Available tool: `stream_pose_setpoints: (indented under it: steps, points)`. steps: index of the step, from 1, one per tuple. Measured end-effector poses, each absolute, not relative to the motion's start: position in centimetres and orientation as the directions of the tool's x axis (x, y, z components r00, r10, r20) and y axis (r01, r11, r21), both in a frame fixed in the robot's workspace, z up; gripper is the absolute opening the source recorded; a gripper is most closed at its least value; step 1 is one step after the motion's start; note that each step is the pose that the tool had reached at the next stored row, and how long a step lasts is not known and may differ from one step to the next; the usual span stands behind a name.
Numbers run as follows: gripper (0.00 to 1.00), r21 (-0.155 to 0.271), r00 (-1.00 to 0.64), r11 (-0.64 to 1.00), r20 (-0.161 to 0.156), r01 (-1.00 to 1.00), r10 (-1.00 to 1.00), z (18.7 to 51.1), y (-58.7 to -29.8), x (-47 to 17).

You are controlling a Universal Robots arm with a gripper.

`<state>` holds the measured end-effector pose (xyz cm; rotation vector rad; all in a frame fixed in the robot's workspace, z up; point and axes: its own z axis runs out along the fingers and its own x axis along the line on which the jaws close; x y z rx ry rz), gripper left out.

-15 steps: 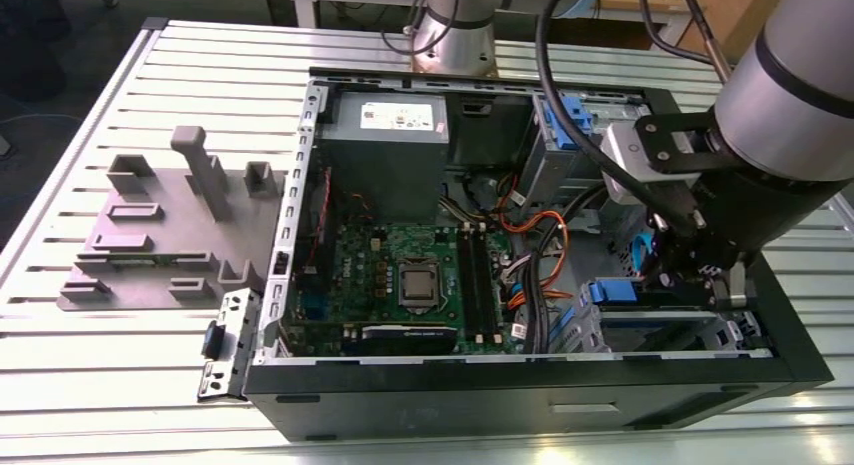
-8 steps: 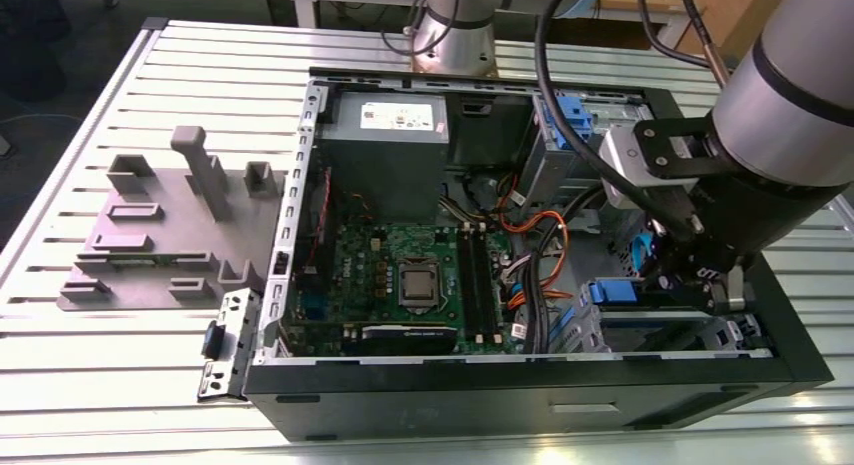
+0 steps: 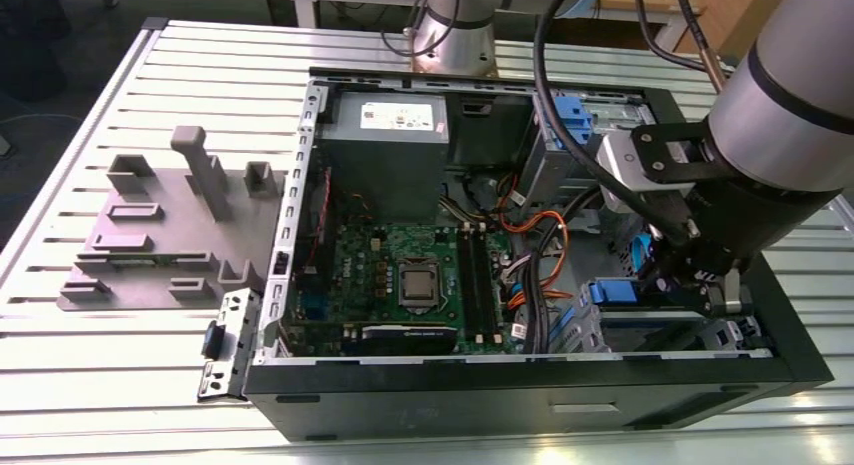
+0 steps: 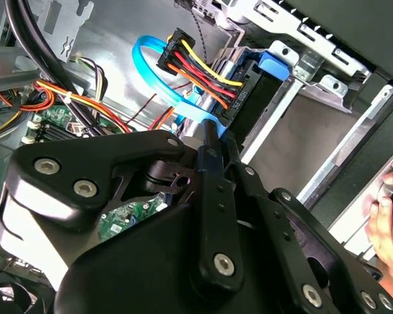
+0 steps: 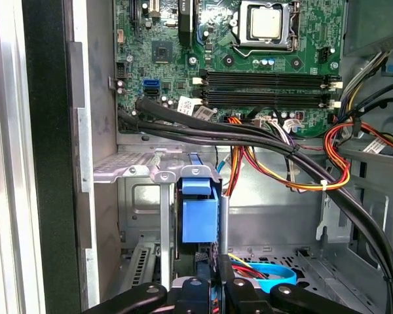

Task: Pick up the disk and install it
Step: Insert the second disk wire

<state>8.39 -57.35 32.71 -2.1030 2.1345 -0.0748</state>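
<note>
Open computer case (image 3: 534, 385) on slatted surface (image 3: 80, 135), hand (image 3: 681, 275) at lower right inside the case, clenched on upright disk (image 5: 200, 209) at drive cage (image 5: 144, 173), motherboard (image 3: 400, 275) centre

Robot arm (image 3: 787, 95), exterior view: thick cylindrical links, silver-grey brushed metal, with a black band around the big forearm link. Second silver column (image 3: 454, 25) rising at the far side of the desk, black cables draped along it. Wrist section: pale grey rounded block (image 3: 627, 165) bolted to a black bracket; dark round fasteners visible. Thick black cable (image 3: 547, 65) loops from above to the wrist.

Black matte gripper (image 4: 206, 140), second wrist view: broad rounded plates and linkage bars, silver hex-socket screws at the pivots. Fingers (image 4: 209, 157) narrow, black, dotted with small screw holes. First wrist view: black linkage arms (image 5: 203, 291), round pivot bosses.
</note>
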Motion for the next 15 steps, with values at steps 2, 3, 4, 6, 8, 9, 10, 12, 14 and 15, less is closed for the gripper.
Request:
stream_pose_setpoints:
  steps: [2,3,4,6,8,9,10,12,14,15]
  points:
    - [0.16,-0.136,-0.01,0.019,-0.068,-0.99,-0.998,32.7,-57.3,8.4]
    - [0.16,-0.136,-0.01,0.019,-0.068,-0.99,-0.998,32.7,-57.3,8.4]
    - [0.17,-0.136,-0.01,0.02,-0.068,-0.99,-0.998,32.7,-57.4,8.4]
    - [0.24,-0.136,-0.01,0.02,-0.069,-0.991,-0.998,32.9,-57.3,8.4]
    - [0.24,-0.135,-0.01,0.02,-0.069,-0.991,-0.998,33.3,-57.3,8.4]
    - [0.24,-0.134,-0.01,0.02,-0.069,-0.991,-0.998,33.5,-57.3,8.4]
    - [0.24,-0.133,-0.01,0.019,-0.069,-0.991,-0.998,33.8,-57.3,8.4]
    - [0.24,-0.131,-0.011,0.02,-0.069,-0.991,-0.998,34.2,-57.3,8.4]
    - [0.24,-0.128,-0.011,0.019,-0.069,-0.992,-0.998,34.5,-57.3,8.4]
    - [0.22,-0.128,-0.011,0.02,-0.069,-0.992,-0.998,34.5,-57.3,8.4]
